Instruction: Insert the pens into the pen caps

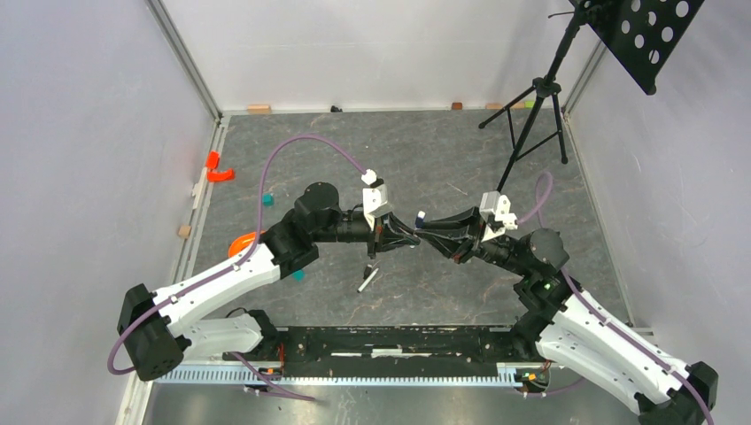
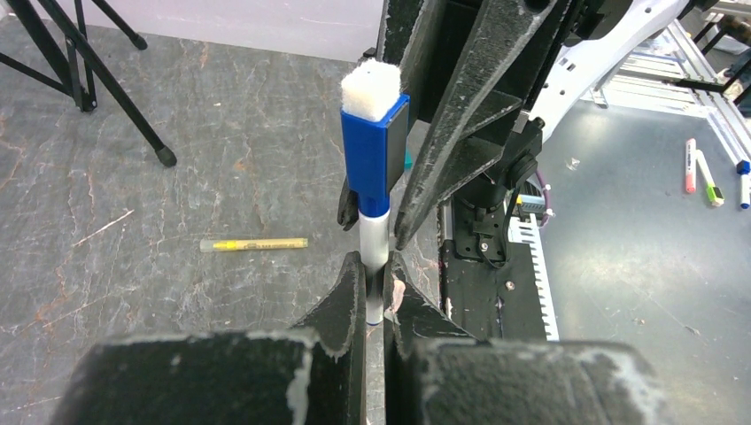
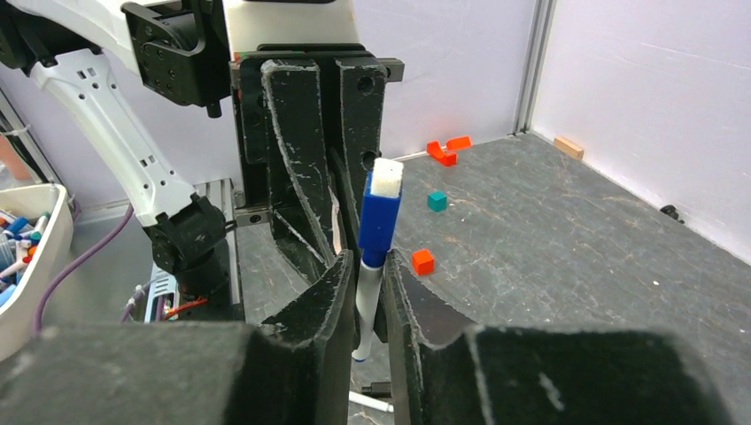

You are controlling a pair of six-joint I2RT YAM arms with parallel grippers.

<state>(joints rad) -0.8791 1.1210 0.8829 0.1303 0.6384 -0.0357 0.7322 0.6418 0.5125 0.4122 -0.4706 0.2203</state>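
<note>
Over the middle of the table a white pen (image 2: 375, 241) stands upright with a bright blue pen cap (image 2: 373, 159) on its upper end. My left gripper (image 2: 376, 267) is shut on the pen's lower barrel. My right gripper (image 3: 365, 266) faces it, fingertips slightly open around the cap's lower collar (image 3: 375, 257). In the top view the two grippers meet tip to tip under the blue cap (image 1: 422, 215). A yellow-olive pen (image 2: 254, 243) lies flat on the table. Another white pen (image 1: 364, 285) with a black piece at its end lies below the grippers.
A red cube (image 3: 422, 261), a teal cube (image 3: 437, 201) and red pieces (image 3: 447, 149) sit on the mat. A black tripod stand (image 1: 531, 115) occupies the far right. A white bin of markers (image 3: 22, 257) stands off the mat. Loose markers (image 2: 700, 173) lie beyond the rail.
</note>
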